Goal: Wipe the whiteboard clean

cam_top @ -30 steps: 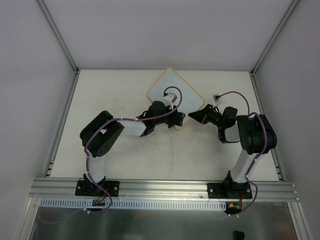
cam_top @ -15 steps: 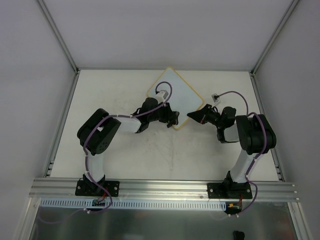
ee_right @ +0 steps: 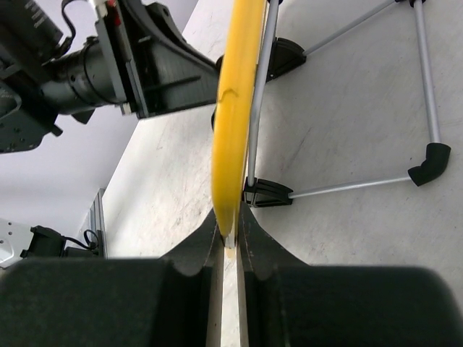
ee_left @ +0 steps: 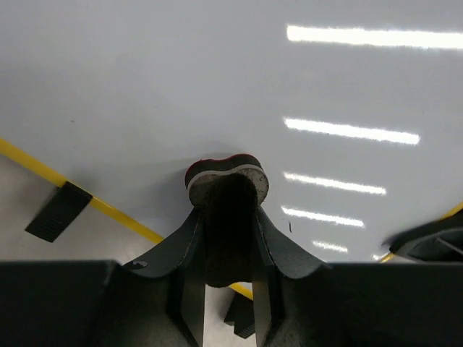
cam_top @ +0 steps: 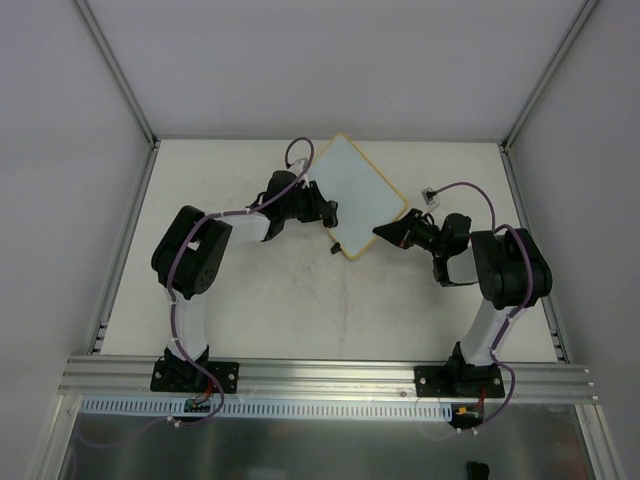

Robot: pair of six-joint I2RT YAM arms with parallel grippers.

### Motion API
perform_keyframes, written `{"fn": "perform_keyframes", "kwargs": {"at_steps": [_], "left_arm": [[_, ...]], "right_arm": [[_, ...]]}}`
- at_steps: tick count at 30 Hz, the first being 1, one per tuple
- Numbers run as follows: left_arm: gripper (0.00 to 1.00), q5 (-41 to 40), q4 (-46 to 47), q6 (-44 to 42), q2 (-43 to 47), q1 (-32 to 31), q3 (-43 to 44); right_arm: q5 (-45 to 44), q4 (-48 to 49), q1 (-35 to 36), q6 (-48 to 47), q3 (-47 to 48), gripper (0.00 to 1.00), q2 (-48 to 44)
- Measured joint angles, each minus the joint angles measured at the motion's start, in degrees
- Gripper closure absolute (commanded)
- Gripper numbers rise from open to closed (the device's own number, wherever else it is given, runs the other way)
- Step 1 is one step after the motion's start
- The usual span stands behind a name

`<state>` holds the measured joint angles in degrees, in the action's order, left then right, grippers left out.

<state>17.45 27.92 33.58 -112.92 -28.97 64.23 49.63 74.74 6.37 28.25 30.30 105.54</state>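
The whiteboard (cam_top: 358, 192) stands tilted at the back middle of the table, white with a yellow rim. Its face fills the left wrist view (ee_left: 217, 87) and shows no writing. My left gripper (cam_top: 322, 211) is at the board's left edge, shut on a small eraser (ee_left: 228, 181) with a grey felt pad and red backing, pressed against the board. My right gripper (cam_top: 386, 232) is shut on the board's lower right yellow rim (ee_right: 235, 108). In its own view the right gripper (ee_right: 229, 233) pinches that rim edge-on.
A black foot (ee_left: 58, 211) sits on the board's lower edge. Thin metal stand legs (ee_right: 347, 184) with black ends spread behind the board. A small white camera sits on the right arm. Enclosure walls ring the table; an aluminium rail (cam_top: 320, 375) runs along the front.
My left gripper has swept with the eraser up and to the left, from the board's lower corner to its left edge. The right gripper has kept its hold on the rim.
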Motion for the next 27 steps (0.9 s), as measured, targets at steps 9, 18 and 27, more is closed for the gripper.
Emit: {"fn": "perform_keyframes", "kwargs": {"at_steps": [9,18,27], "left_arm": [[1.00,0.5,0.1,8.9,-3.2,1.2,3.7],[1.00,-8.3,7.2,7.3,-3.4,-2.6,0.8],[1.00,-24.2,15.6,6.2,-2.4,-10.2,-3.7]], "right_arm": [[-0.3,0.1,-0.1,-0.1,0.0,1.00,0.0],[-0.7,0.4,-0.6,-0.2,0.0,1.00,0.0],[-0.6,0.4,-0.9,-0.2,0.0,1.00,0.0]]}}
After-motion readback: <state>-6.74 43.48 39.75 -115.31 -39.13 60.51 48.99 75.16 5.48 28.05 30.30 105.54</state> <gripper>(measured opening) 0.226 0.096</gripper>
